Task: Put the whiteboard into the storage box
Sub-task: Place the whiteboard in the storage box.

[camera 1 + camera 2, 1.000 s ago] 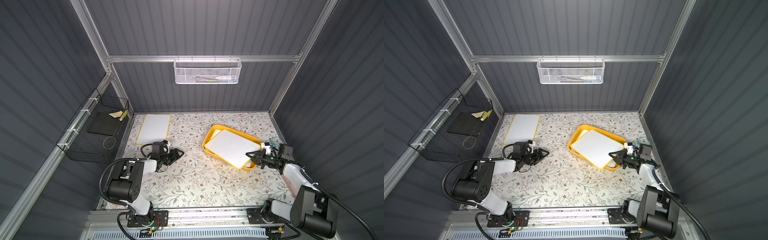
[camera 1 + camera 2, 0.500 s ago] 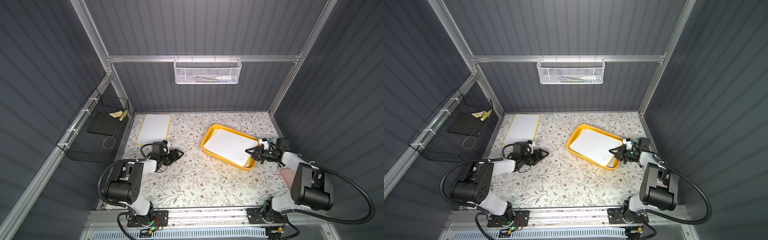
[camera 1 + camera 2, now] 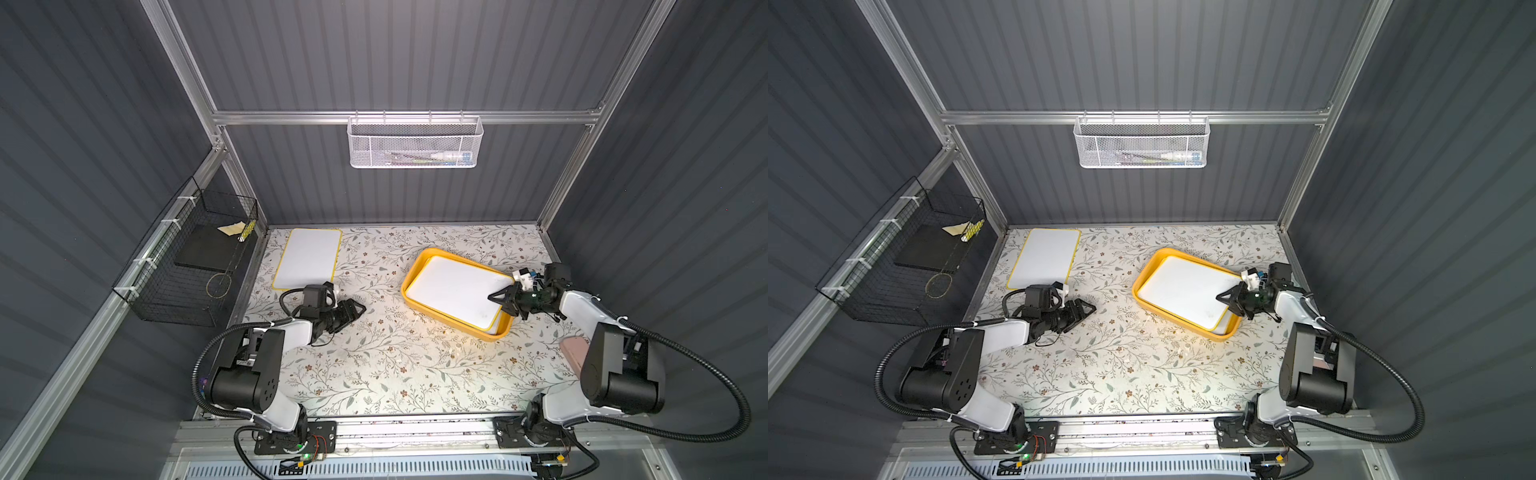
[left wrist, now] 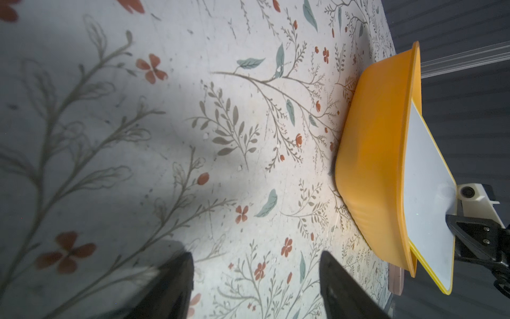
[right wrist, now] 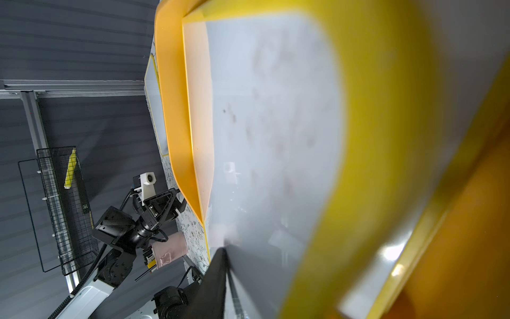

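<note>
Right of centre in a top view: storage box (image 3: 453, 321) on floral table (image 3: 395, 365), whiteboard (image 3: 457, 286) slanted in it, right gripper (image 3: 503, 305) at its right edge; left gripper (image 3: 358, 309) at centre left, empty. Bottom of left wrist view: left fingers (image 4: 171, 290) wide apart. Right wrist view: blurred whiteboard close up; cannot tell if clamped or released.
</note>
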Robot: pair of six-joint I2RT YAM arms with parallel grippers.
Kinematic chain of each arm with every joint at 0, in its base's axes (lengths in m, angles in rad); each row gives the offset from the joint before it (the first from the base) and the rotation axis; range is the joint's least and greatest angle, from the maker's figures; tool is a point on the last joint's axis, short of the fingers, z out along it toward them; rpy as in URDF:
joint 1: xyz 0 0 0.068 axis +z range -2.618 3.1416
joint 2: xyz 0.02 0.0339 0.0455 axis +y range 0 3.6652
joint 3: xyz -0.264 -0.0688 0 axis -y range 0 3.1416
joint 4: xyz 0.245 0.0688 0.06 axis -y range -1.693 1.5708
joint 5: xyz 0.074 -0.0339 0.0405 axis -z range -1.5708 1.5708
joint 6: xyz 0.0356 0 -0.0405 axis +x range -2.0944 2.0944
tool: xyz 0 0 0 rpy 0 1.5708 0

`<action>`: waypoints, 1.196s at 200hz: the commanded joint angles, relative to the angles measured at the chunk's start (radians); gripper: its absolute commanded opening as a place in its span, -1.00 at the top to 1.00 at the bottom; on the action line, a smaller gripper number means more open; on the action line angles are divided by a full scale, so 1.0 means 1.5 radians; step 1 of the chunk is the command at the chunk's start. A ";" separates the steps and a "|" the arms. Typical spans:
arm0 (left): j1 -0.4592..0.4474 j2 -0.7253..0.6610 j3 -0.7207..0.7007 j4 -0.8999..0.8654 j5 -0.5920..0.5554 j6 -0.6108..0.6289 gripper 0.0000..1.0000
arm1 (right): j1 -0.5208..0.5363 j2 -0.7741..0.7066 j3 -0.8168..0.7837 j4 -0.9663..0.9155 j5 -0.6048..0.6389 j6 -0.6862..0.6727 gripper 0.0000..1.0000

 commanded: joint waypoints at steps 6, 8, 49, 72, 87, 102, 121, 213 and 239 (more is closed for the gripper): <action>-0.003 -0.007 0.003 -0.048 -0.021 0.019 -0.45 | 0.003 -0.003 0.032 -0.037 0.048 -0.030 0.44; -0.003 -0.007 0.003 -0.047 -0.021 0.019 -0.45 | 0.003 -0.004 0.033 -0.039 0.051 -0.031 0.43; -0.003 -0.006 0.008 -0.058 -0.024 0.025 -0.46 | 0.003 -0.028 0.052 -0.072 0.096 -0.044 0.33; -0.003 -0.006 0.012 -0.061 -0.024 0.027 -0.46 | 0.003 -0.046 0.059 -0.086 0.108 -0.050 0.30; -0.003 -0.009 0.013 -0.067 -0.027 0.029 -0.46 | 0.004 -0.060 0.064 -0.094 0.123 -0.052 0.28; -0.003 -0.013 0.016 -0.074 -0.033 0.032 -0.46 | 0.004 -0.072 0.068 -0.101 0.131 -0.052 0.27; -0.003 -0.017 0.018 -0.078 -0.035 0.034 -0.46 | 0.004 -0.089 0.071 -0.108 0.135 -0.054 0.26; -0.003 -0.038 0.031 -0.120 -0.071 0.049 -0.46 | 0.011 -0.153 0.086 -0.132 0.128 -0.048 0.21; -0.003 -0.042 0.036 -0.128 -0.079 0.050 -0.46 | 0.045 -0.179 0.084 -0.129 0.136 -0.044 0.21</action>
